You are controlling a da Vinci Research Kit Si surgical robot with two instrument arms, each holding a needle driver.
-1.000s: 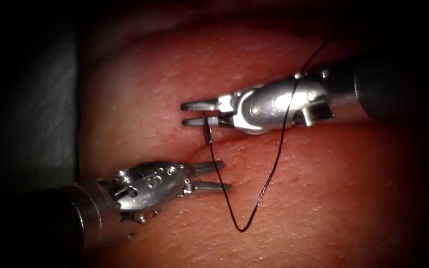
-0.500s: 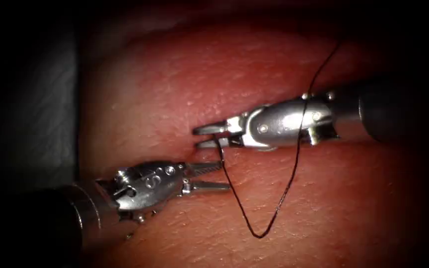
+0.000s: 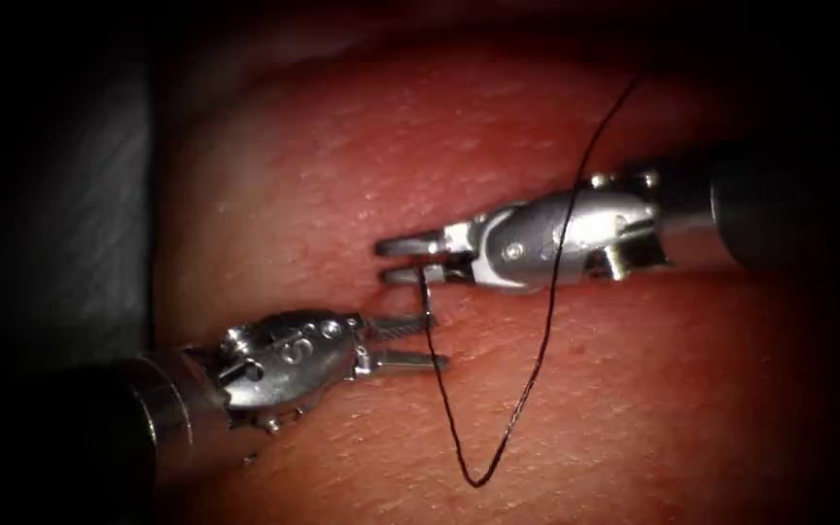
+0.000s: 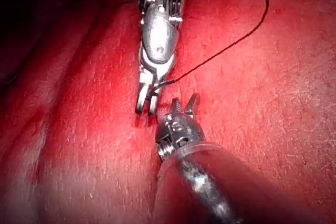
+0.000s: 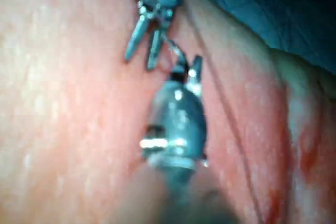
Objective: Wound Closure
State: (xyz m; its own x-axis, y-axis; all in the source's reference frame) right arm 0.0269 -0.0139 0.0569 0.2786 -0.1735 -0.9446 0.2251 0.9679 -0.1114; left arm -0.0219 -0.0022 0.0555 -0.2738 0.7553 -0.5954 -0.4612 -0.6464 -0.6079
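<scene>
My right tool (image 3: 399, 261) comes in from the right over the tissue (image 3: 303, 165), its jaws shut on a short curved needle (image 3: 426, 295) near its upper end. The needle hangs down clear of the tissue, and its lower end touches the upper jaw of my left tool (image 3: 432, 342). That tool's jaws stand open with nothing in them. Black thread (image 3: 478, 480) runs from the needle past the left jaws, loops low, then climbs across the right tool's wrist. In the left wrist view the right tool (image 4: 146, 104) sits beside my open left tool (image 4: 185, 105). The needle (image 5: 176, 52) bridges both tools in the right wrist view.
A grey-blue drape (image 3: 70, 214) lies beyond the tissue's left edge. The thread's far end (image 3: 624, 92) rises out of sight at the upper right. Red colours the tissue (image 4: 79, 129) around both tools.
My right tool has come down and slightly right with the needle, bringing it against the left tool's open jaws. The thread loop swung along with it. The left tool barely moved.
</scene>
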